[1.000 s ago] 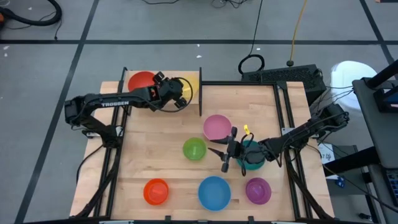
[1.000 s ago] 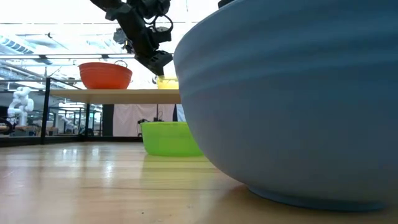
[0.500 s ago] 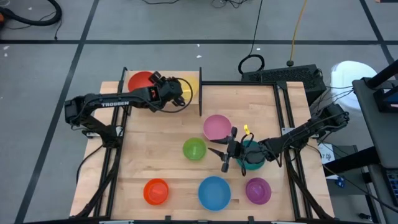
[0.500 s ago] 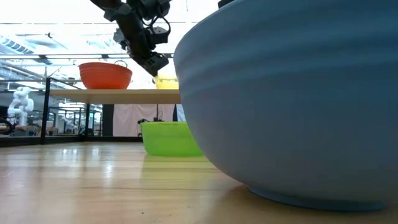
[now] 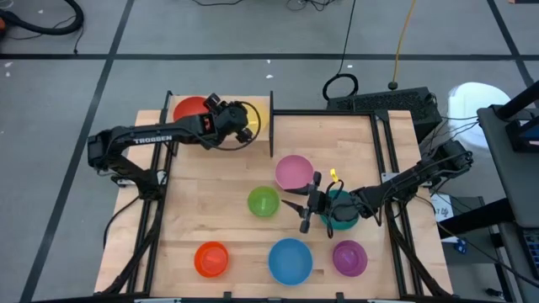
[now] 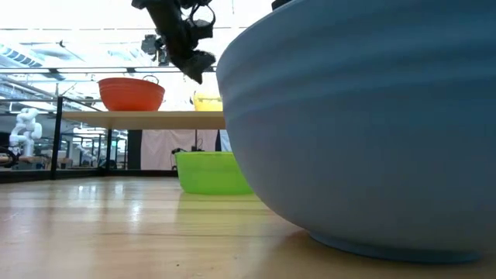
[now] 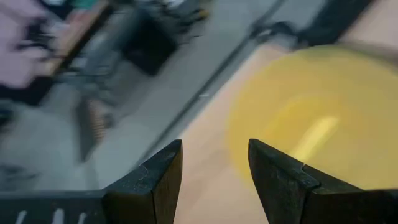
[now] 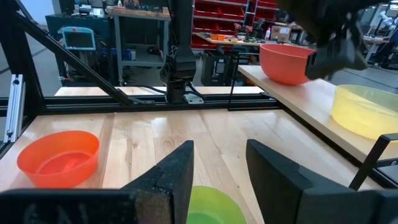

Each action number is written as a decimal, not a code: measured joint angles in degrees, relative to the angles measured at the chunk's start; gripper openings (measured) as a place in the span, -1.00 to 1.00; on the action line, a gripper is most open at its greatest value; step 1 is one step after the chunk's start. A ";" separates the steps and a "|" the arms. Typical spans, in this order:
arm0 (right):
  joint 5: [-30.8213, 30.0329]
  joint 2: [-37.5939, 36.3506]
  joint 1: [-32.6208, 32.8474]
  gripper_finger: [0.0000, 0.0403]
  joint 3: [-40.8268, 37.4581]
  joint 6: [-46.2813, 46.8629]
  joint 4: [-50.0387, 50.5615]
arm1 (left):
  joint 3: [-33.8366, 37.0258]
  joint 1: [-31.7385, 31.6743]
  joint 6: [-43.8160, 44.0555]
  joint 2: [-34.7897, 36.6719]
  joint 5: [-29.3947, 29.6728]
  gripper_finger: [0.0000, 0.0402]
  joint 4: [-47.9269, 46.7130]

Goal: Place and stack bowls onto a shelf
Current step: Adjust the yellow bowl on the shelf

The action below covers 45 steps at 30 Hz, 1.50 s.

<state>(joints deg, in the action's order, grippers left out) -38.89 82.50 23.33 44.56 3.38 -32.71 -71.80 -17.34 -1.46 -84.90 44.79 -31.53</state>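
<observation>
Two bowls on the shelf, six on the table

The red bowl [image 5: 190, 108] and yellow bowl [image 5: 255, 116] sat on the shelf [image 5: 219, 101] at the far left; pink, green, teal, orange, blue and purple bowls lay on the table nearer. They looked light, stiff and smooth, probably slippery, best pinched at the rim. The left gripper [image 5: 246, 130] hovered above the yellow bowl, jaws apart and empty. The right gripper [image 5: 301, 204] waited between the green bowl [image 5: 263, 201] and teal bowl [image 5: 343, 210], jaws parted, holding nothing.

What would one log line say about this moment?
left gripper: open, empty, above yellow bowl on shelf | right gripper: open, empty, near green bowl
</observation>
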 joint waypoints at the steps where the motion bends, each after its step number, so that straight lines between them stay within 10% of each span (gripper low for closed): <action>1: 0.00 0.00 0.00 -0.31 0.01 0.00 0.00 | -1.02 -0.43 0.87 0.00 -3.17 -0.06 -0.25; 12: 0.00 0.00 0.00 -0.31 0.02 0.26 0.00 | 0.81 -8.26 5.40 -0.05 -20.61 -0.34 -0.59; 45: 0.08 0.00 0.00 -0.31 0.02 -0.84 0.00 | 1.32 -14.41 20.25 0.61 -34.33 -0.44 -0.51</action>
<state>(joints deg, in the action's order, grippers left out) -38.81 82.50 23.33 44.58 2.54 -32.71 -70.48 -31.75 18.79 -84.29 10.46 -32.04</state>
